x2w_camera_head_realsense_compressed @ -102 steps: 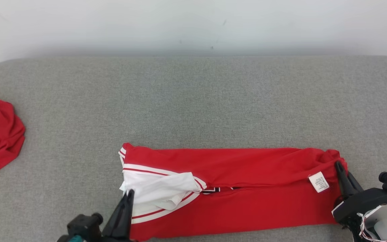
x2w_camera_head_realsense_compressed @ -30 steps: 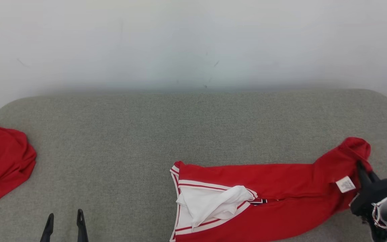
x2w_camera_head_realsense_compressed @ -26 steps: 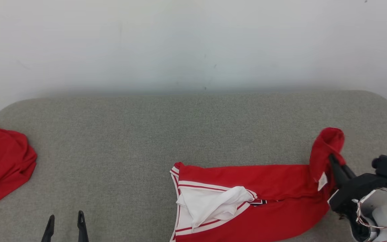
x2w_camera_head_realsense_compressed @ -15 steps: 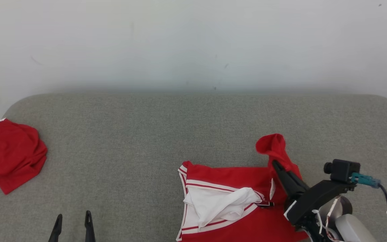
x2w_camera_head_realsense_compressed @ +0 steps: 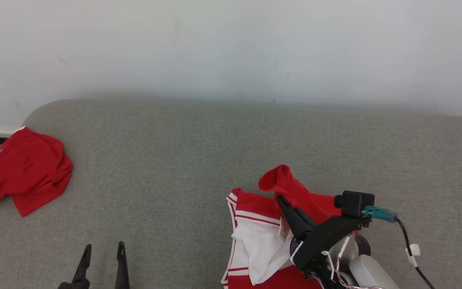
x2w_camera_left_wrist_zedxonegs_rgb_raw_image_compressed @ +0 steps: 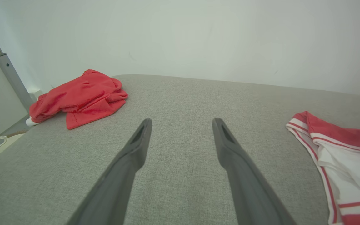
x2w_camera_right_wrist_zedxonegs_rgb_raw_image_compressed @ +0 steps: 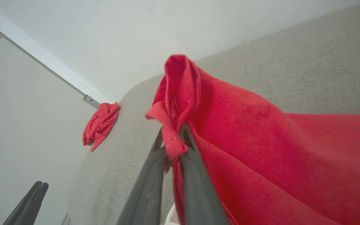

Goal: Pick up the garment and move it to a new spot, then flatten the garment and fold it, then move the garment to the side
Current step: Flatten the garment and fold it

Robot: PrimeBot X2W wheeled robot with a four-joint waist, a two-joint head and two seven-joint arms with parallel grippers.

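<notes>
On the head camera I see the red sports garment with white stripes (x2w_camera_head_realsense_compressed: 311,202) on the grey cloth-covered desk (x2w_camera_head_realsense_compressed: 199,160), low down and to the right of the middle. My right gripper (x2w_camera_head_realsense_compressed: 281,198) has its two dark fingers pinched tight on a red edge of the garment. That edge is lifted off the desk and sticks up in a little hump above the fingertips. The rest of the garment lies on the desk under the arm, with a white part and a small white label (x2w_camera_head_realsense_compressed: 284,232) facing up. My left gripper (x2w_camera_head_realsense_compressed: 104,247) is at the bottom left. Its fingers are spread wide with nothing in them, well apart from the garment. A crumpled plain red cloth (x2w_camera_head_realsense_compressed: 26,172) sits at the far left edge of the desk.

On the left wrist camera the left gripper (x2w_camera_left_wrist_zedxonegs_rgb_raw_image_compressed: 182,122) has its fingers wide apart over bare desk (x2w_camera_left_wrist_zedxonegs_rgb_raw_image_compressed: 183,93). The crumpled cloth (x2w_camera_left_wrist_zedxonegs_rgb_raw_image_compressed: 83,97) is up on the left. The striped end of the garment (x2w_camera_left_wrist_zedxonegs_rgb_raw_image_compressed: 339,134) lies flat at the right side.

On the right wrist camera the right gripper (x2w_camera_right_wrist_zedxonegs_rgb_raw_image_compressed: 172,134) squeezes a bunched red fold between its fingers. The garment (x2w_camera_right_wrist_zedxonegs_rgb_raw_image_compressed: 245,140) hangs away from them to the right. The crumpled cloth (x2w_camera_right_wrist_zedxonegs_rgb_raw_image_compressed: 102,122) lies far off on the desk. The left gripper (x2w_camera_right_wrist_zedxonegs_rgb_raw_image_compressed: 27,203) shows at the bottom left corner.
</notes>
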